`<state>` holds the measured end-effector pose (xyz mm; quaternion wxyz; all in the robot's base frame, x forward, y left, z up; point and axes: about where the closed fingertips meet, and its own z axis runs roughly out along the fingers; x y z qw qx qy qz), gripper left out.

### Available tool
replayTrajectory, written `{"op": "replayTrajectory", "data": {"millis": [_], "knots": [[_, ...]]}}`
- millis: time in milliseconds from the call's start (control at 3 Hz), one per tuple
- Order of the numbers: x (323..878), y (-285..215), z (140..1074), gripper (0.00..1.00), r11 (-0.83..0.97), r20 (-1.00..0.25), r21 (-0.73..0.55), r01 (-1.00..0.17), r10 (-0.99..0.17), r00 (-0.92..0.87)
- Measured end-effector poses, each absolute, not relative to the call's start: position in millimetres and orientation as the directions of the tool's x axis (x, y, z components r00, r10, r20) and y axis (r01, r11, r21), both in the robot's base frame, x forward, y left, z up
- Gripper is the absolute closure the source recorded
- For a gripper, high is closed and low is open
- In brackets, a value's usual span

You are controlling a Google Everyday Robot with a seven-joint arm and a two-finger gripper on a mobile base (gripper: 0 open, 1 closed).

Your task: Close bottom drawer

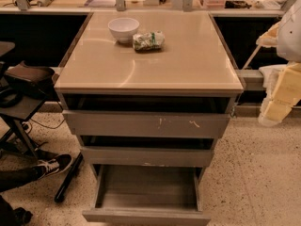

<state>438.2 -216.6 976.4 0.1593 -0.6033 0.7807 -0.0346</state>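
The pincer gripper (273, 111) hangs beyond the worktop's (188, 65) right edge, just off its front right corner; it is wide open. Under the front edge the bottom drawer (146, 214) stands pulled well out. A white bowl (123, 28) and a crumpled packet (148, 40) sit near the back edge

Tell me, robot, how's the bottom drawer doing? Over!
Gripper out right of the cabinet, touching nothing. Bottom drawer pulled far out, not closed. Nothing seen blocking it; shoe on the floor at left, apart.
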Motion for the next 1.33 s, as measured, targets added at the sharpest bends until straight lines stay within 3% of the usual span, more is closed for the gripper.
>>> {"op": "replayTrajectory", "data": {"millis": [667,1333], "knots": [[432,-214,969,0.00,0.259,-0.216,-0.253,-0.932,-0.954,-0.207],[386,-183,877,0.00,0.311,-0.416,-0.187,-0.932,-0.884,-0.212]]}}
